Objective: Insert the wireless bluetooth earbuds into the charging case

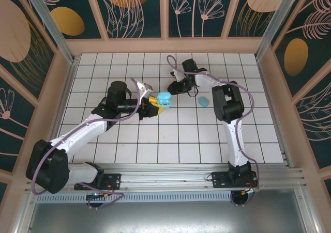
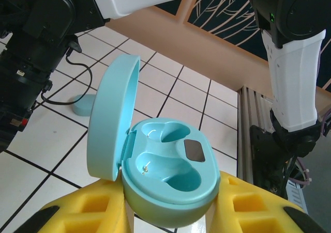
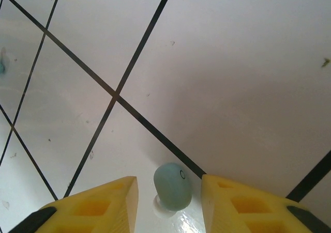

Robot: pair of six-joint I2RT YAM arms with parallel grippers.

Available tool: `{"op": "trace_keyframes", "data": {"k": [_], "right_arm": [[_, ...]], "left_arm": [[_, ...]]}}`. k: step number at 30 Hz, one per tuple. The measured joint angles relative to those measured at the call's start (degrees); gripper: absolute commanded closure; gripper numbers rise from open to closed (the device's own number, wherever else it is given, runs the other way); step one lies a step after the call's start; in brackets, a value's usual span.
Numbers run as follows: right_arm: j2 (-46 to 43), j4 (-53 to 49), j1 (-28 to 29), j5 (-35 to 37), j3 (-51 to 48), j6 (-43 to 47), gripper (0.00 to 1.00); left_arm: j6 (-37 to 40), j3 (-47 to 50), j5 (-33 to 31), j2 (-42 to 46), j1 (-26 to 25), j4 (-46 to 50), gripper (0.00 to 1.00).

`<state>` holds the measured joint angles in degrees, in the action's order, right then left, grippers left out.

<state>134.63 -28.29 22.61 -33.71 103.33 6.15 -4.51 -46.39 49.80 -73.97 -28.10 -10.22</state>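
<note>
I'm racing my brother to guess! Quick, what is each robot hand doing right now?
Left gripper: shut on the open light-blue oval plastic charging case.
Right gripper: open, straddling a tiny light-blue plastic earbud, not gripping it.

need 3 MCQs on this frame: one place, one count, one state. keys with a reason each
1. Where is the earbud?
A. on the tile, between the jaws of the right gripper
B. in the case
C. on the rail

2. How many earbuds sit in the charging case held by the left gripper?
A. none
B. one
C. two

3. That case's lid is:
A. shut
B. open
C. off

Key:
1 A: it lies on white tile, with a yellow jaw either side and gaps showing.
2 A: both wells are empty.
3 B: it stands hinged up beside the wells.
</note>
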Motion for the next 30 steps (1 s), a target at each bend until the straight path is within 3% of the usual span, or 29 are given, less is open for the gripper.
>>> {"op": "trace_keyframes", "data": {"k": [7,16,30], "right_arm": [[-0.1,-1.2,1.1,3.8,0.9,0.0,0.65],[0.2,-4.4,5.0,9.2,3.1,0.5,0.76],[-2.7,-3.7,5.9,11.8,-0.6,-3.3,0.8]], "left_arm": [[0.0,0.0,-0.9,1.1,0.1,0.0,0.8],[0.0,0.7,-1.0,2.5,0.2,0.0,0.8],[0.0,1.8,-1.5,4.6,0.8,0.2,0.8]]}}
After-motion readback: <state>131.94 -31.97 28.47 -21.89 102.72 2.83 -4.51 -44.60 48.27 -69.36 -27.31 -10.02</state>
